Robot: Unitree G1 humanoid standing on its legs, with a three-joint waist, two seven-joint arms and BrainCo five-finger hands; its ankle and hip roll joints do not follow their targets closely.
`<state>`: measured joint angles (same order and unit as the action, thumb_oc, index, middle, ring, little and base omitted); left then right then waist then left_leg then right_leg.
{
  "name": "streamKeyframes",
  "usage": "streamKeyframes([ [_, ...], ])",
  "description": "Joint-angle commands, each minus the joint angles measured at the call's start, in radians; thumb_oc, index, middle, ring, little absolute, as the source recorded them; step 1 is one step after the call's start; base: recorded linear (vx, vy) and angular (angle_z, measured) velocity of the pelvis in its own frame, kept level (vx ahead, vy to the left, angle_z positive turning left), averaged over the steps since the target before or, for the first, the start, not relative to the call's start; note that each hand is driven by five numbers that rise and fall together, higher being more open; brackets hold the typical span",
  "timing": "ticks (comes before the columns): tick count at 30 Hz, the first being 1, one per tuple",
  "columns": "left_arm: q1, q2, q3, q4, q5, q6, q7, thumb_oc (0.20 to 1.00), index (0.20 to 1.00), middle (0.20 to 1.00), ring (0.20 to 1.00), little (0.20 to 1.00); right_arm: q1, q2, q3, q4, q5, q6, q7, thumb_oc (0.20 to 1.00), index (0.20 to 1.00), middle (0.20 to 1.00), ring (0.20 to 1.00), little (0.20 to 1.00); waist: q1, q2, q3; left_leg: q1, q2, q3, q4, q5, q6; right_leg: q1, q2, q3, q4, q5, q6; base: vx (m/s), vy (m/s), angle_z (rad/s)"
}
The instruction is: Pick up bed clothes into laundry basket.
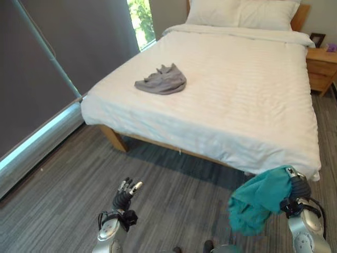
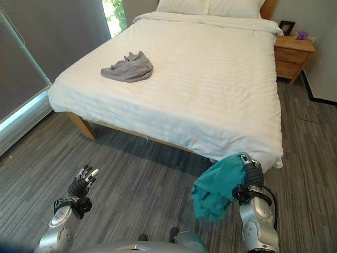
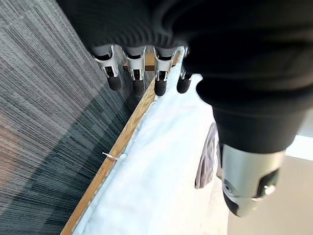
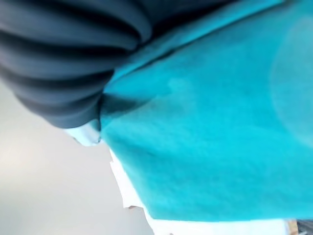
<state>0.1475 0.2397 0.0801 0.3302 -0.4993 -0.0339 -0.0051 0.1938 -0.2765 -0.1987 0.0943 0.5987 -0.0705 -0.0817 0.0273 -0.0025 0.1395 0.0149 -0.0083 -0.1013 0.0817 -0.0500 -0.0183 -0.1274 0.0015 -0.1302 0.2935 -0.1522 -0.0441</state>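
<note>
Teal cloth (image 2: 218,192) hanging from right hand (image 2: 254,176) — gripping it, fingers mostly hidden; left hand (image 2: 81,185) spread, empty.

Teal cloth (image 2: 218,190), grey garment (image 2: 128,68), white striped bedsheet (image 2: 210,74).

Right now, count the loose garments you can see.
2. A grey garment lies on the bed; a teal garment hangs from the right hand. Others may be hidden.
</note>
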Motion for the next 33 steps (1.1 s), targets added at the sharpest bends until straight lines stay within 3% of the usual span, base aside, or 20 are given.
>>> streamKeyframes([
  [1, -0.034, 0.05, 0.047, -0.032, -0.031, -0.057, 0.009, 1.0, 1.0, 1.0, 1.0, 1.0, -0.081, -0.023, -0.016, -0.068, 0.046, -0.074, 0.008, 0.2, 0.2, 0.2, 0.2, 0.2, 0.016, -0.084, 0.048, -0.069, 0.024, 0.015, 0.116, 0.096, -0.037, 0.209, -0.048, 0.059, -0.346, 0.27, 0.068, -0.04, 0.046, 0.43],
  [5, 0.006, 0.047, 0.084, -0.048, -0.034, -0.061, 0.007, 1.0, 1.0, 1.0, 1.0, 1.0, -0.087, -0.019, -0.011, -0.055, 0.055, -0.068, 0.015, 0.2, 0.2, 0.2, 0.2, 0.2, 0.041, -0.101, 0.038, -0.055, 0.15, 0.01, 0.085, 0.157, -0.044, 0.21, -0.086, 0.09, -0.34, 0.266, 0.104, 0.04, 0.073, -0.24],
  [6, 0.006, 0.047, 0.084, -0.049, -0.034, -0.061, 0.007, 1.0, 1.0, 1.0, 1.0, 1.0, -0.087, -0.019, -0.011, -0.055, 0.055, -0.068, 0.015, 0.2, 0.2, 0.2, 0.2, 0.2, 0.043, -0.101, 0.04, -0.056, 0.15, 0.011, 0.081, 0.168, -0.045, 0.205, -0.086, 0.092, -0.337, 0.271, 0.103, 0.11, 0.172, -0.15],
  [7, 0.014, 0.047, 0.103, -0.048, -0.041, -0.068, 0.013, 1.0, 1.0, 1.0, 1.0, 1.0, -0.081, -0.025, -0.015, -0.06, 0.051, -0.066, 0.013, 0.2, 0.2, 0.2, 0.2, 0.2, 0.045, -0.089, 0.033, -0.037, 0.221, -0.016, 0.054, 0.223, -0.068, 0.206, -0.105, 0.107, -0.334, 0.262, 0.118, 0.04, 0.123, -0.08],
  [8, 0.014, 0.047, 0.103, -0.048, -0.041, -0.069, 0.013, 1.0, 1.0, 1.0, 1.0, 1.0, -0.081, -0.025, -0.015, -0.06, 0.051, -0.066, 0.013, 0.2, 0.2, 0.2, 0.2, 0.2, 0.045, -0.088, 0.034, -0.034, 0.222, -0.016, 0.052, 0.224, -0.069, 0.208, -0.103, 0.107, -0.334, 0.262, 0.117, 0.12, 0.23, -0.09],
  [10, 0.016, 0.045, 0.121, -0.047, -0.063, -0.079, 0.019, 1.0, 1.0, 1.0, 1.0, 1.0, -0.07, -0.032, -0.032, -0.06, 0.056, -0.071, 0.009, 0.2, 0.2, 0.2, 0.2, 0.2, 0.029, -0.055, 0.017, -0.007, 0.3, 0.002, -0.044, 0.287, -0.098, 0.211, -0.109, 0.111, -0.334, 0.245, 0.126, 0.13, 0.259, -0.11],
  [13, 0.006, 0.051, 0.134, -0.03, -0.079, -0.09, 0.032, 1.0, 1.0, 1.0, 1.0, 1.0, -0.054, -0.039, -0.058, -0.065, 0.049, -0.075, -0.003, 0.2, 0.2, 0.2, 0.2, 0.2, 0.02, -0.028, 0.007, -0.009, 0.335, 0.002, -0.118, 0.34, -0.13, 0.224, -0.135, 0.117, -0.325, 0.219, 0.138, 0.17, 0.371, 0.12],
  [15, -0.005, 0.076, 0.159, -0.027, -0.096, -0.109, 0.048, 1.0, 1.0, 1.0, 1.0, 1.0, -0.04, -0.052, -0.081, -0.065, 0.023, -0.079, -0.018, 0.2, 0.2, 0.2, 0.2, 0.2, 0.012, -0.006, 0.003, -0.025, 0.374, -0.046, -0.099, 0.342, -0.164, 0.211, -0.197, 0.159, -0.263, 0.168, 0.172, 0.2, 0.598, 0.0],
  [17, -0.015, 0.098, 0.168, -0.029, -0.104, -0.12, 0.048, 1.0, 1.0, 1.0, 1.0, 1.0, -0.051, -0.054, -0.074, -0.069, 0.023, -0.084, -0.016, 0.2, 0.2, 0.2, 0.2, 0.2, 0.012, 0.0, 0.0, -0.031, 0.36, -0.07, -0.08, 0.3, -0.164, 0.205, -0.221, 0.183, -0.255, 0.172, 0.19, 0.15, 0.443, -0.19],
  [18, -0.027, 0.106, 0.161, -0.033, -0.116, -0.122, 0.055, 1.0, 1.0, 1.0, 1.0, 1.0, -0.057, -0.043, -0.061, -0.062, 0.022, -0.076, -0.015, 0.2, 0.2, 0.2, 0.2, 0.2, 0.01, -0.012, 0.0, -0.027, 0.324, -0.071, -0.058, 0.178, -0.154, 0.202, -0.265, 0.195, -0.249, 0.183, 0.213, 0.13, 0.397, -0.56],
  [19, -0.027, 0.107, 0.161, -0.033, -0.116, -0.122, 0.055, 1.0, 1.0, 1.0, 1.0, 1.0, -0.057, -0.042, -0.061, -0.062, 0.022, -0.076, -0.015, 0.2, 0.2, 0.2, 0.2, 0.2, 0.011, -0.014, 0.001, -0.028, 0.321, -0.07, -0.054, 0.175, -0.153, 0.202, -0.268, 0.196, -0.249, 0.183, 0.214, 0.17, 0.578, -0.84],
  [21, -0.054, 0.124, 0.129, -0.007, -0.111, -0.108, 0.054, 1.0, 1.0, 1.0, 1.0, 1.0, -0.047, 0.014, -0.048, -0.063, 0.075, -0.075, -0.024, 0.2, 0.2, 0.2, 0.2, 0.2, 0.005, -0.039, -0.001, -0.006, 0.244, -0.05, -0.093, 0.11, -0.108, 0.17, -0.353, 0.214, -0.2, 0.339, 0.245, 0.15, 0.584, -0.36],
  [23, -0.048, 0.144, 0.133, -0.012, -0.108, -0.104, 0.052, 1.0, 1.0, 1.0, 1.0, 1.0, -0.06, 0.038, -0.026, -0.037, 0.124, -0.073, -0.017, 0.2, 0.2, 0.2, 0.2, 0.2, 0.01, -0.054, 0.013, 0.014, 0.205, -0.018, -0.108, 0.098, -0.076, 0.096, -0.36, 0.25, -0.147, 0.472, 0.218, 0.01, 0.43, -0.04],
  [24, -0.028, 0.154, 0.145, -0.021, -0.101, -0.102, 0.05, 1.0, 1.0, 1.0, 1.0, 1.0, -0.059, 0.046, -0.012, -0.046, 0.122, -0.067, -0.003, 0.2, 0.2, 0.2, 0.2, 0.2, 0.016, -0.052, 0.021, 0.027, 0.189, 0.001, -0.125, 0.098, -0.062, 0.054, -0.386, 0.208, -0.132, 0.553, 0.221, -0.03, 0.293, -0.22],
  [27, -0.022, 0.165, 0.157, -0.034, -0.079, -0.096, 0.048, 1.0, 1.0, 1.0, 1.0, 1.0, -0.064, 0.037, -0.003, -0.042, 0.103, -0.054, 0.013, 0.2, 0.2, 0.2, 0.2, 0.2, 0.01, -0.019, 0.037, 0.052, 0.154, 0.038, -0.148, 0.085, -0.019, 0.008, -0.343, 0.159, -0.019, 0.493, 0.2, 0.02, 0.627, -0.97],
  [29, -0.029, 0.166, 0.163, -0.02, -0.077, -0.093, 0.042, 1.0, 1.0, 1.0, 1.0, 1.0, -0.054, 0.041, 0.0, -0.042, 0.115, -0.051, 0.029, 0.2, 0.2, 0.2, 0.2, 0.2, -0.014, -0.006, 0.043, 0.068, 0.123, 0.039, -0.152, 0.085, 0.004, -0.01, -0.22, 0.176, 0.021, 0.381, 0.18, 0.09, 0.444, -0.01],
  [30, -0.022, 0.163, 0.173, -0.018, -0.072, -0.087, 0.038, 1.0, 1.0, 1.0, 1.0, 1.0, -0.047, 0.034, -0.001, -0.035, 0.103, -0.045, 0.036, 0.2, 0.2, 0.2, 0.2, 0.2, -0.015, -0.011, 0.042, 0.082, 0.093, 0.062, -0.164, 0.08, 0.02, -0.014, -0.156, 0.097, -0.014, 0.306, 0.158, 0.1, 0.461, 0.03],
  [31, -0.022, 0.159, 0.174, -0.019, -0.065, -0.084, 0.044, 1.0, 1.0, 1.0, 1.0, 1.0, -0.044, 0.032, 0.002, -0.028, 0.093, -0.045, 0.037, 0.2, 0.2, 0.2, 0.2, 0.2, -0.013, -0.015, 0.043, 0.087, 0.08, 0.069, -0.167, 0.077, 0.021, -0.011, -0.132, 0.061, -0.033, 0.28, 0.146, 0.08, 0.368, -0.34],
  [32, -0.03, 0.153, 0.168, -0.021, -0.058, -0.081, 0.043, 1.0, 1.0, 1.0, 1.0, 1.0, -0.036, 0.033, -0.001, -0.019, 0.097, -0.044, 0.039, 0.2, 0.2, 0.2, 0.2, 0.2, -0.023, -0.021, 0.039, 0.084, 0.06, 0.049, -0.166, 0.08, 0.028, -0.001, -0.067, 0.097, -0.072, 0.251, 0.131, 0.07, 0.15, -0.18],
  [33, -0.036, 0.15, 0.164, -0.014, -0.052, -0.082, 0.05, 1.0, 1.0, 1.0, 1.0, 1.0, -0.034, 0.032, 0.0, -0.015, 0.094, -0.046, 0.039, 0.2, 0.2, 0.2, 0.2, 0.2, -0.019, -0.024, 0.039, 0.087, 0.053, 0.047, -0.164, 0.076, 0.026, 0.015, -0.07, 0.111, -0.091, 0.254, 0.135, 0.07, 0.073, 0.06],
])
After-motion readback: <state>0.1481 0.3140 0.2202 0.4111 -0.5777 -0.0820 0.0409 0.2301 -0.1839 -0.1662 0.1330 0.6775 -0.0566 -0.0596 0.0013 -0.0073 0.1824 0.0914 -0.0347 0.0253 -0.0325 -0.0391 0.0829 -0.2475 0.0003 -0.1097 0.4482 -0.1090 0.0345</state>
